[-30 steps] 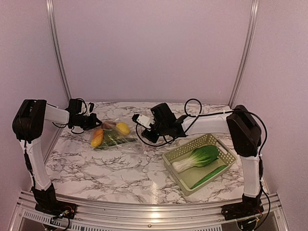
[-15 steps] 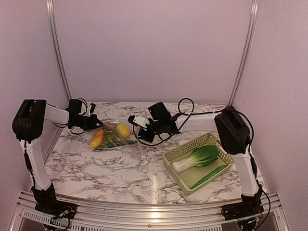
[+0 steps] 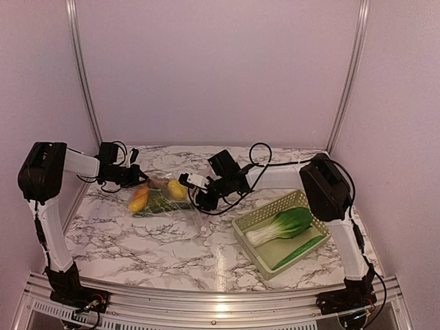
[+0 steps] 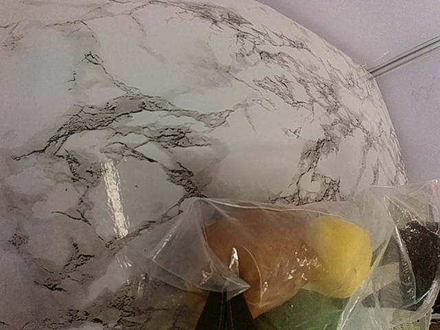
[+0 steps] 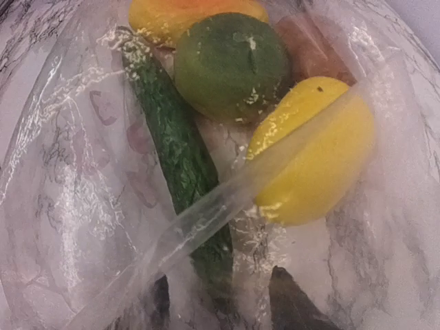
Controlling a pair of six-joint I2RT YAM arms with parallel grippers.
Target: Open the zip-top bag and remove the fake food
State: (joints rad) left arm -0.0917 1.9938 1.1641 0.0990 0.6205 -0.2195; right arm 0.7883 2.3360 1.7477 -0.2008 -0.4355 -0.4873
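The zip-top bag (image 3: 165, 203) lies on the marble at the left middle. It holds a lemon (image 3: 175, 188), an orange-yellow fruit (image 3: 138, 199) and green pieces. My left gripper (image 3: 142, 180) is shut on the bag's far-left corner; the left wrist view shows its gripper (image 4: 223, 313) pinching the plastic (image 4: 206, 268) beside a brown potato (image 4: 268, 254). My right gripper (image 3: 187, 192) is at the bag's right end. In the right wrist view the gripper (image 5: 223, 306) is open, straddling the end of the cucumber (image 5: 172, 151), with the zipper strip (image 5: 206, 213) across it, the lemon (image 5: 316, 151) and a green fruit (image 5: 230, 65) beyond.
A pale yellow-green lattice basket (image 3: 275, 203) stands at the right middle with a bok choy (image 3: 285, 224) and a green cucumber (image 3: 299, 251) in it. Black cables loop behind the right arm. Purple walls close off the back and sides.
My right gripper has moved slightly left and down at the bag's right end. The left gripper has stayed shut on the bag's corner.
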